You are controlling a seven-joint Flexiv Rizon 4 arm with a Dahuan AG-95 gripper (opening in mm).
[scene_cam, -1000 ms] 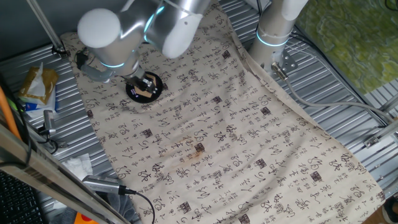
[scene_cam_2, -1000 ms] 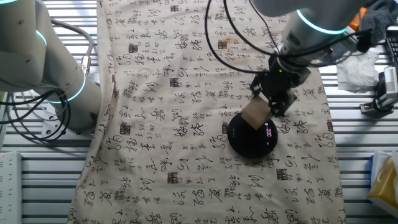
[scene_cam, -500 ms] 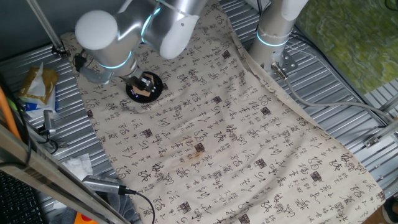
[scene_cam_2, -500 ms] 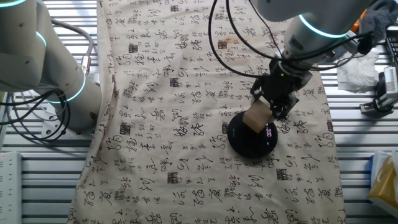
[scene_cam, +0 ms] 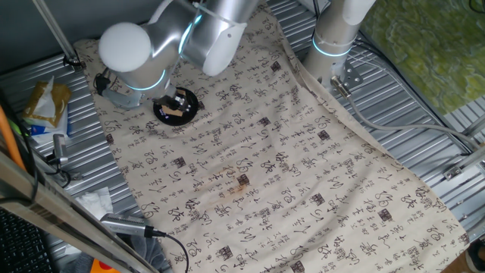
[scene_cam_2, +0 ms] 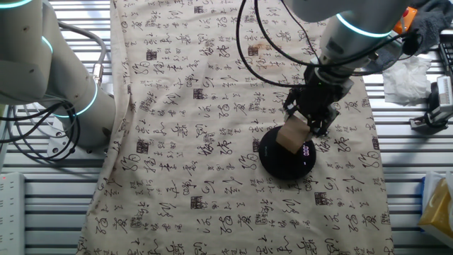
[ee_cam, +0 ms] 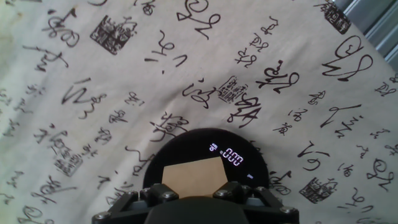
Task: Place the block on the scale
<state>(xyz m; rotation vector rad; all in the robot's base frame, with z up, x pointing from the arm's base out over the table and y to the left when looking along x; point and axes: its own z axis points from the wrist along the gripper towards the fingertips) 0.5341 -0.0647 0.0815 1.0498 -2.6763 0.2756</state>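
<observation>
A ribbed metal worktop (scene_cam: 424, 121) is lying under a cream cloth (scene_cam: 303, 174) printed with dark characters; a brown stain (scene_cam: 242, 180) is showing near the cloth's middle, and a second, idle arm (scene_cam_2: 42, 64) is standing at one edge; the scale (scene_cam_2: 287, 154), a flat black disc, is sitting on the cloth close to the edge where a crumpled tissue (scene_cam_2: 405, 76) is lying. The end effector (scene_cam_2: 303, 126) is hanging over the scale with the block (scene_cam_2: 293, 134) between its fingers; the jaws are appearing clamped on the tan cube, though the contact itself is not plainly visible. The block is sitting low over the disc, tilted on a corner, and whether it is touching the plate cannot be told.

Judged step: setting the block down. Doing it well is calling for a slow, straight descent until a face is resting flat near the disc's centre, clear of the lit readout, then parting the fingers without dragging the cube sideways, then lifting straight up.

The hand view is showing the readout (ee_cam: 232, 155) giving zeros, suggesting no weight on the scale (ee_cam: 211, 158), with the block (ee_cam: 191, 178) filling the near half of the disc; the fixed views are showing the tilt and the arm's posture, which the hand view is not.
</observation>
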